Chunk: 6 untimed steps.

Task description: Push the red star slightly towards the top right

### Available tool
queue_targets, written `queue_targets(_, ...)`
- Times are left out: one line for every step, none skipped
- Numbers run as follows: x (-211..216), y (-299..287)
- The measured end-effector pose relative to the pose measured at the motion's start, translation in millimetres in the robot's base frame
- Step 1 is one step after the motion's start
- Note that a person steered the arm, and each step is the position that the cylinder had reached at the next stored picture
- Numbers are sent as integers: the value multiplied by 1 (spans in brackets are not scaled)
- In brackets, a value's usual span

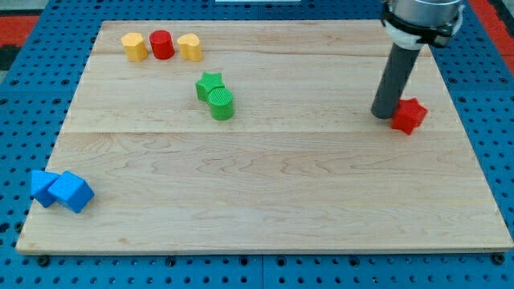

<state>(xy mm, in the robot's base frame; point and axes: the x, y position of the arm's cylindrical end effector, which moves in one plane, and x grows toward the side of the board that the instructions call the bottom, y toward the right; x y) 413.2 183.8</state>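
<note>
Tip at red star, far right of board.
L to R: two blue blocks (61, 190) near-left corner; my tip (385, 115) touching, or nearly, red star (409, 116) on its left. No claw on this rod, so open/closed doesn't apply.

Red star (409, 116): small solid-red block w/ star outline, points look blunt, lying flat on the wooden board (265, 185). Position: far right of board, near the right edge, in the far half. Upright on its flat face, not tilted. My tip (385, 115) sits just left of it, touching or nearly so; can't tell which. Star is alone on that side, well apart from other blocks.
</note>
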Motion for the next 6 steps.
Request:
queue_targets(36,-19)
queue_targets(41,45)
queue_targets(34,29)
queue_targets(-10,25)
queue_targets(-13,-32)
queue_targets(-80,-115)
